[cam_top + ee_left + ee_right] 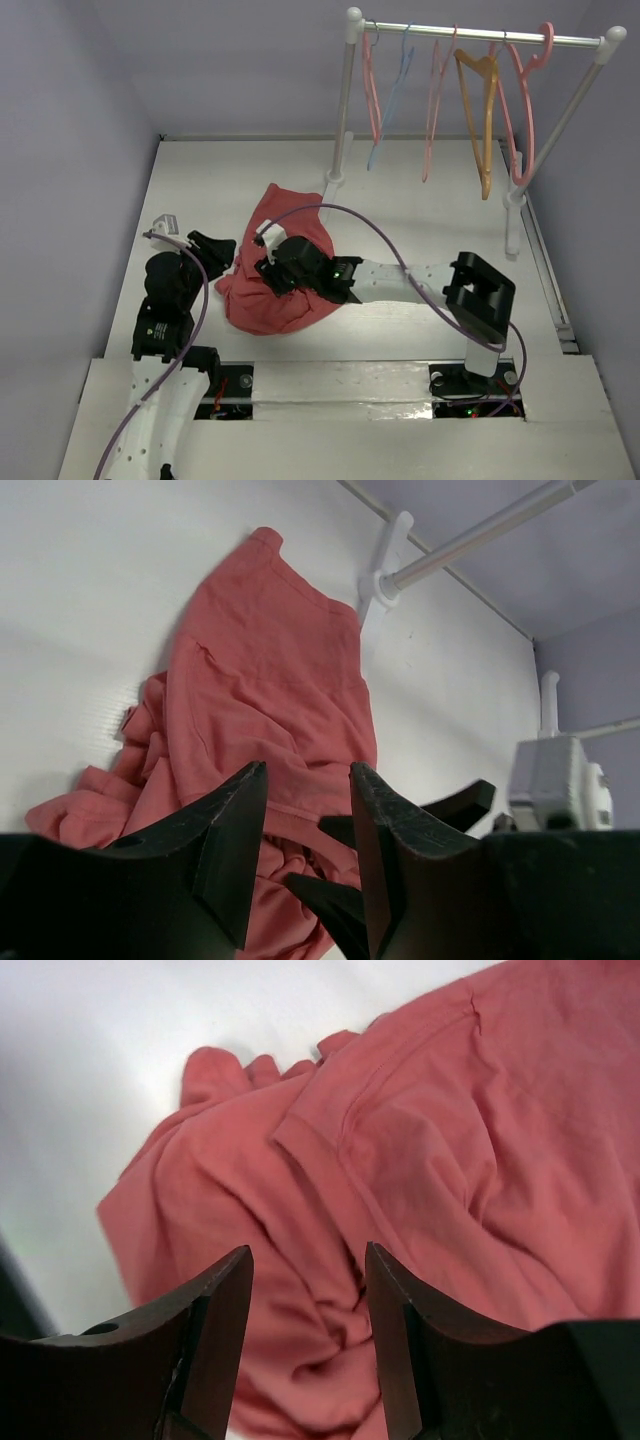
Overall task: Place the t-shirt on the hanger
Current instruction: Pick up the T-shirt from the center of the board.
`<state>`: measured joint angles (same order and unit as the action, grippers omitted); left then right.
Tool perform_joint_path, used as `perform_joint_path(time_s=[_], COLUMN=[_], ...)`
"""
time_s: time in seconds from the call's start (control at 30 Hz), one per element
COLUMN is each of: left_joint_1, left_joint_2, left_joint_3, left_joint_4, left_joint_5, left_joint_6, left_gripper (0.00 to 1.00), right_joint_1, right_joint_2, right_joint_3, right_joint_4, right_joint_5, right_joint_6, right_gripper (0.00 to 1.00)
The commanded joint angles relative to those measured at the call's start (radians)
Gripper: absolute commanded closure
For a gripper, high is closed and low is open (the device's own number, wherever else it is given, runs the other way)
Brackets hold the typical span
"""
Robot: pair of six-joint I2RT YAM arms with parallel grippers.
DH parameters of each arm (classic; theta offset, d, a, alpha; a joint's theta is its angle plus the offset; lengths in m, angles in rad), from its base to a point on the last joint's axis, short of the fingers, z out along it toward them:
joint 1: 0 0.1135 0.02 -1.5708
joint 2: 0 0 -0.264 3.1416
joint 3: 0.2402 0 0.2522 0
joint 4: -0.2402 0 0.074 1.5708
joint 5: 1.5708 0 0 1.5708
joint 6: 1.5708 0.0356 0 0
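Note:
The salmon-red t-shirt point(285, 215) lies crumpled on the white table, left of centre. The left wrist view shows the t-shirt point(270, 660) spread out beyond my fingers, and the right wrist view shows its folds point(450, 1140) from close up. My left gripper point(222, 252) stands open at the shirt's left edge, jaws point(308, 770) apart with nothing pinched. My right gripper point(268, 275) hovers low over the bunched near part, open point(308, 1255), cloth showing below the gap. The thick pink hanger point(528, 130) hangs at the right end of the rail.
A white clothes rack point(480, 35) stands at the back right, its feet point(330, 185) on the table near the shirt's far end. Thin pink hangers point(370, 90), a blue one point(390, 100) and an orange one point(485, 120) hang on it.

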<state>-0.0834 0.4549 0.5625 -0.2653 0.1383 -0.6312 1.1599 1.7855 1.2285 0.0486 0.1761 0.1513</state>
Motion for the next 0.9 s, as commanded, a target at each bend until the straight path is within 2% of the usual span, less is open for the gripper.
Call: perform_joint_path(time_s=[0.0,0.37,0.87], left_joint_1=[-0.001,-0.001,-0.01], left_joint_2=[-0.033,-0.07,-0.064], left_joint_3=[-0.012,-0.016,-0.018], left_joint_4=[0.049,0.049,0.054], left_joint_5=[-0.037,-0.057,-0.054], left_joint_6=[-0.022,-0.025,-0.022], left_gripper=[0.65,0.65,0.65], right_joint_1=[0.006,0.006,0.006], right_joint_2=[0.085,0.282,0.339], right_joint_3=[0.153,0.33,0.328], right_joint_4=[0.007,-0.082,-0.116], right_joint_5=[0.039,0.009,0.071], right_joint_6=[-0.091,-0.139,-0.18], right_gripper=[0.45,0.5,0.53])
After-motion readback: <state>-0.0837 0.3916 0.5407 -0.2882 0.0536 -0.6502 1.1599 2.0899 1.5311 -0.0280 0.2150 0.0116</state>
